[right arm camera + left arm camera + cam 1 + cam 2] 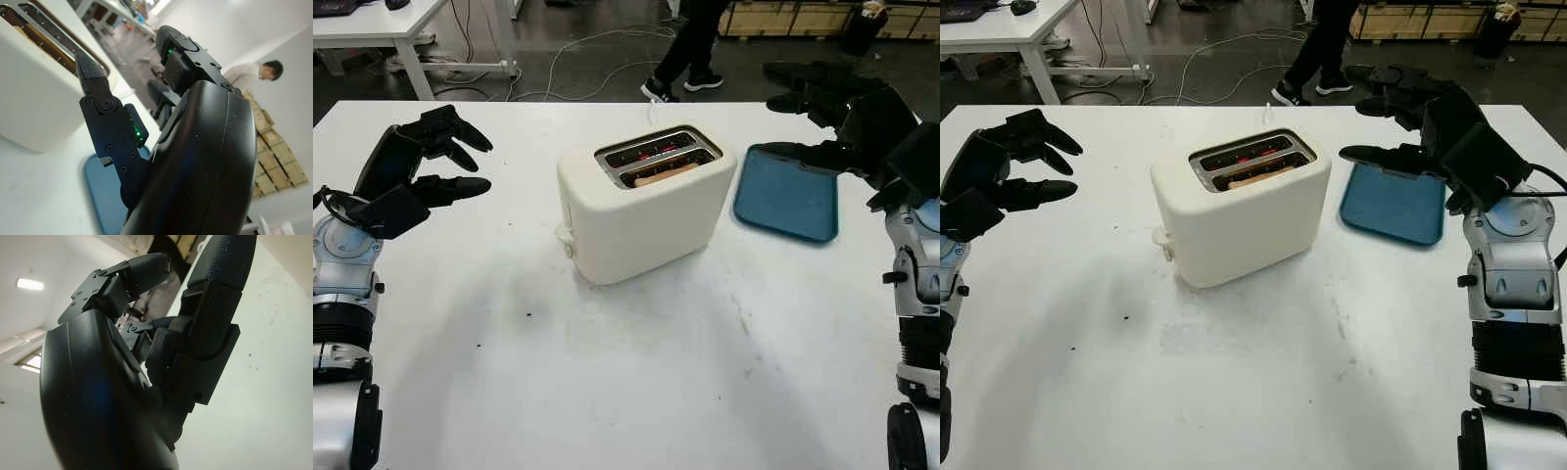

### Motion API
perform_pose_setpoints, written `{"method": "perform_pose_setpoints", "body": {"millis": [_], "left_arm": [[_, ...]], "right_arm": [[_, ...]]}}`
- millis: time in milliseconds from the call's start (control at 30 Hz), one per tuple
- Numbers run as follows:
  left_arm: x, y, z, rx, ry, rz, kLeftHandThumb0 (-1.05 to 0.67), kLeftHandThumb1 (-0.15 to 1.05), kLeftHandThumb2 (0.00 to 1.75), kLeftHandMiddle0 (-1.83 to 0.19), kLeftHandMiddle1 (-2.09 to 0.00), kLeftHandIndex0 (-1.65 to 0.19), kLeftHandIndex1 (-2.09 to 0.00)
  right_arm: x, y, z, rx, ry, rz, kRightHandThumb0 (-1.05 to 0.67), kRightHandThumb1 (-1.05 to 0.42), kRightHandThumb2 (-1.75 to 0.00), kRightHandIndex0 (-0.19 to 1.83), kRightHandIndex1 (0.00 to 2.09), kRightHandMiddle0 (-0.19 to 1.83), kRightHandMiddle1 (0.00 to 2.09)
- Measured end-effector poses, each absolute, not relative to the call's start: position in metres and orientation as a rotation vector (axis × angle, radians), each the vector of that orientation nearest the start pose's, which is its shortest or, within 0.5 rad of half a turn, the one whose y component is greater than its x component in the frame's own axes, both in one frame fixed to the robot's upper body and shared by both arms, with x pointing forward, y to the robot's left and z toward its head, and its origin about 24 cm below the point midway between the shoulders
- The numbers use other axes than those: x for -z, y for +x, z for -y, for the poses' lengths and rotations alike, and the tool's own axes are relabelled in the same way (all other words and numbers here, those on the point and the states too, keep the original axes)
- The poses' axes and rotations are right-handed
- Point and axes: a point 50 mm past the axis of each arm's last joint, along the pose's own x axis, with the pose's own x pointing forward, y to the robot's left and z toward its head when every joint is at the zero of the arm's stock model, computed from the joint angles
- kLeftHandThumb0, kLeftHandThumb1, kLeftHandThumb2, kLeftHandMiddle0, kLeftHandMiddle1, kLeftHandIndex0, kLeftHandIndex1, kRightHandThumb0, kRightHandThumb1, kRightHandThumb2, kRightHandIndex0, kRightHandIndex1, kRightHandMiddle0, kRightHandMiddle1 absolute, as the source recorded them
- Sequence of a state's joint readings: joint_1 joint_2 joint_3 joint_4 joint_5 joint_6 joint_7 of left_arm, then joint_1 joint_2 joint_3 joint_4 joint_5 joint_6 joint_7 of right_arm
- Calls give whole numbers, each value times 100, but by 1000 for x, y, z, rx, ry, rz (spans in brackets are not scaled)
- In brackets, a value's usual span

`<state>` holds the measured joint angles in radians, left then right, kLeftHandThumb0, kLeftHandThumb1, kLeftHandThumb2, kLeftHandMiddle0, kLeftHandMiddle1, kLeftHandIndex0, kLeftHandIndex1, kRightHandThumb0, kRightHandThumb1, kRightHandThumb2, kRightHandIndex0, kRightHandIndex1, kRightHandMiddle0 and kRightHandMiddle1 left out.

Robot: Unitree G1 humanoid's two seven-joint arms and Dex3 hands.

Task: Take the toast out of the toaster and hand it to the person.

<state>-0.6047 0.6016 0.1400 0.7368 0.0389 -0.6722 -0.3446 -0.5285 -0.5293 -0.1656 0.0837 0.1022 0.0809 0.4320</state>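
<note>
White table (607, 392) with cream toaster (641, 211), toast (666, 174) in its near slot, both hands open, holding nothing

Toast (664, 174) mostly sunk in toaster (641, 211) slot, top edge showing. Person (690, 44) cut off above legs.

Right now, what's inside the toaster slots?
In the toaster, the nearer slot holds a toast, only its top edge showing. The farther slot shows red glow; anything deeper is hidden by the walls.
</note>
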Motion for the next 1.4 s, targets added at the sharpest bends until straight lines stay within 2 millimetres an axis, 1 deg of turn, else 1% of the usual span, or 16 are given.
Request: {"method": "perform_pose_setpoints", "body": {"millis": [400, 900, 1400], "left_arm": [[-165, 333, -274, 178, 660, 476, -105, 92, 9, -54, -135, -43, -125], [-166, 333, -273, 178, 661, 479, -105, 92, 10, -54, -135, -42, -125], [-166, 333, -273, 178, 661, 479, -105, 92, 10, -54, -135, -42, -124]], "right_arm": [[-207, 324, 232, -265, -436, 336, -27, -71, 0, 18, 83, 59, 1], [-207, 324, 232, -265, -435, 336, -24, -71, 0, 17, 83, 58, 0], [-207, 324, 232, -264, -437, 336, -26, -70, 0, 19, 83, 59, 1]]}}
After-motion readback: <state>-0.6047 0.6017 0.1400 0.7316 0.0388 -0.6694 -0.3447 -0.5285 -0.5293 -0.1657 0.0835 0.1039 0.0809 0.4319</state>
